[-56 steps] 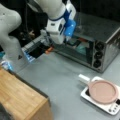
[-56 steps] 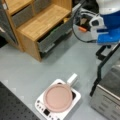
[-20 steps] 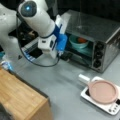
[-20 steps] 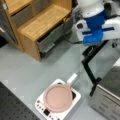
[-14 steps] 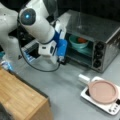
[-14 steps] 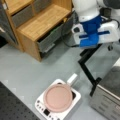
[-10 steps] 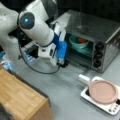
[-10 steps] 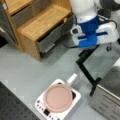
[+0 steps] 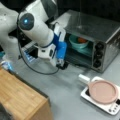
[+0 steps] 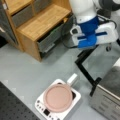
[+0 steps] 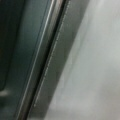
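the white and blue gripper [image 9: 62, 65] hangs low at the front edge of the silver toaster oven [image 9: 100, 37], right by its dropped glass door [image 11: 30, 60], whose dark rim runs diagonally across the wrist view; whether the gripper is spread or pressed together i cannot tell, and it seems to hold nothing. the door lies open, which is why the oven's inside shows: one teal bowl [image 9: 78, 41] sits on the rack with something orange in it. on the grey desk [image 9: 57, 92] near the oven stands one white electric hotplate [image 10: 58, 98], and one pink round pan with a pale handle [image 9: 103, 91] rests flat on top of it. one wooden cabinet with shelves [image 10: 37, 22] stands well apart in a front view. one oven, one bowl, one pan, one hotplate.
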{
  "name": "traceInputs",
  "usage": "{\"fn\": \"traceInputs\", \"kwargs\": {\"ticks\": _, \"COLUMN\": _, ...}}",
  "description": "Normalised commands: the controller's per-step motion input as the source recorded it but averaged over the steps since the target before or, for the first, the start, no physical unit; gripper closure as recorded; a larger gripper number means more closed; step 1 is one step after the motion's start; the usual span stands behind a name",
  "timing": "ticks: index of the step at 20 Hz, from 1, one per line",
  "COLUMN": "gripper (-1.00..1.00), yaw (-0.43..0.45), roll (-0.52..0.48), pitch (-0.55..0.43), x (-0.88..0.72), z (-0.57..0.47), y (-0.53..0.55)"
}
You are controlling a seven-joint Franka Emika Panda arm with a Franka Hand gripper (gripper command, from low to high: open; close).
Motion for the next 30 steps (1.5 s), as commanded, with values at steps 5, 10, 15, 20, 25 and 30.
{"fn": "traceInputs", "kwargs": {"ticks": 5, "gripper": -1.0, "yaw": -0.017, "roll": -0.266, "pitch": -0.061, "x": 0.0, "z": -0.04, "y": -0.07}}
{"fn": "traceInputs", "kwargs": {"ticks": 10, "gripper": -1.0, "yaw": -0.045, "roll": -0.34, "pitch": -0.041, "x": -0.03, "z": 0.0, "y": -0.05}}
{"fn": "traceInputs", "kwargs": {"ticks": 15, "gripper": -1.0, "yaw": -0.022, "roll": -0.251, "pitch": -0.047, "x": -0.04, "z": 0.06, "y": -0.06}}
{"fn": "traceInputs", "kwargs": {"ticks": 20, "gripper": -1.0, "yaw": -0.012, "roll": -0.169, "pitch": -0.047, "x": -0.02, "z": 0.04, "y": -0.07}}
{"fn": "traceInputs", "kwargs": {"ticks": 25, "gripper": -1.0, "yaw": -0.015, "roll": -0.145, "pitch": -0.037, "x": -0.01, "z": 0.0, "y": -0.07}}
{"fn": "traceInputs", "kwargs": {"ticks": 30, "gripper": -1.0, "yaw": -0.003, "roll": -0.147, "pitch": -0.024, "x": 0.0, "z": 0.02, "y": -0.1}}
